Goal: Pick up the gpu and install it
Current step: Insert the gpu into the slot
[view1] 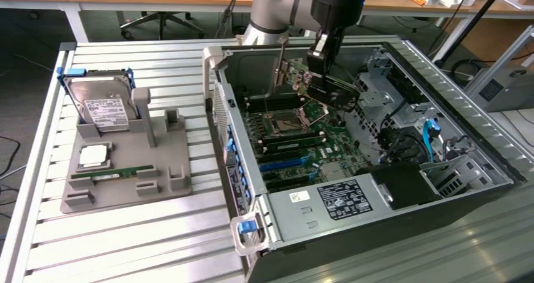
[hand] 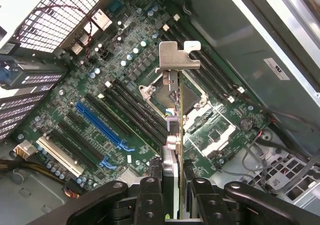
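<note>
The gpu, a thin dark card with a silvery bracket at its far end, appears edge-on in the wrist view. My gripper is shut on the card's near end, one black finger on each side. In the exterior view the gripper hangs inside the open computer case and holds the gpu above the motherboard, near the CPU socket. The card is in the air, apart from the board. A long blue slot lies on the board to one side of the card.
The open case's walls and its drive cage with cables close in around the gripper. On the exterior view's left, a grey holder on the slatted table carries a hard drive, a CPU chip and a green memory stick.
</note>
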### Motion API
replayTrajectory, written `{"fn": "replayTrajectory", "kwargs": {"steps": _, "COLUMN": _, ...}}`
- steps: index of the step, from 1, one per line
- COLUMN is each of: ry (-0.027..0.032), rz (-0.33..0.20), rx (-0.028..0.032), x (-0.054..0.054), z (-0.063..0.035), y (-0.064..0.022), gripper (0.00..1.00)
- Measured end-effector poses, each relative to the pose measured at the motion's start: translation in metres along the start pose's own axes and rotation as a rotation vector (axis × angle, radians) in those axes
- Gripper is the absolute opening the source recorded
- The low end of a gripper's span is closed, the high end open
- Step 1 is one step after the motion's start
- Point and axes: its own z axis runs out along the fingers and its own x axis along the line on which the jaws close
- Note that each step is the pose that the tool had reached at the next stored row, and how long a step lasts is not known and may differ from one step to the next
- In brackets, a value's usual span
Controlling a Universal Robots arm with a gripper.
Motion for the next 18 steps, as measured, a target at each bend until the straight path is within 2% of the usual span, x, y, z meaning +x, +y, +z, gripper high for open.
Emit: {"fn": "replayTrajectory", "kwargs": {"steps": 18, "ry": -0.0063, "rz": -0.062, "rx": -0.0016, "x": 0.0, "z": 0.0003, "y": 0.0, "gripper": 0.27}}
